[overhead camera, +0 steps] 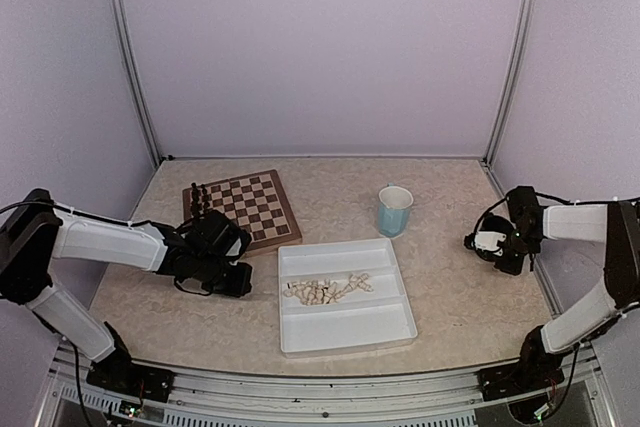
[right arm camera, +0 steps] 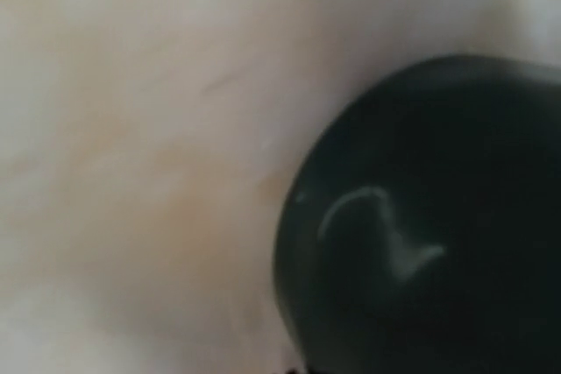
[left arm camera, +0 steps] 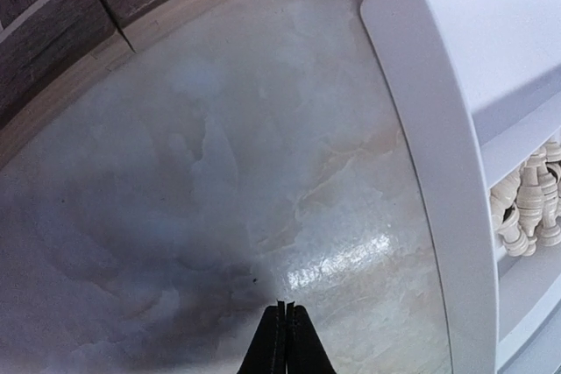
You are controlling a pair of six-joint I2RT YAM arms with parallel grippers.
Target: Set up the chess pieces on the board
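Two arms in play, and we start on the left: it reaches low across the marbled beige tabletop, elbow bent, with the left gripper sitting in the gap between the square wooden chessboard and the white rectangular plastic tray. From the left wrist we see its black fingers pressed flat together, nothing between them, tips just above bare table. Over on the right, the arm is folded back at the table's edge, the right gripper close to a dark rounded object. Its wrist view is a blur of beige surface and a dark rounded shape, but its jaws are shut. On to the containers: the tray is split into three long compartments, and the cream-white chess pieces lie jumbled on their sides in the middle one, none on the board. We catch them again from the left wrist, turned and ridged, heaped against the tray's smooth wall. A pale blue mug stands upright just beyond the tray. The board shows dark-brown and tan checks inside a brown border, with a row of dark chess pieces upright along its far left edge.
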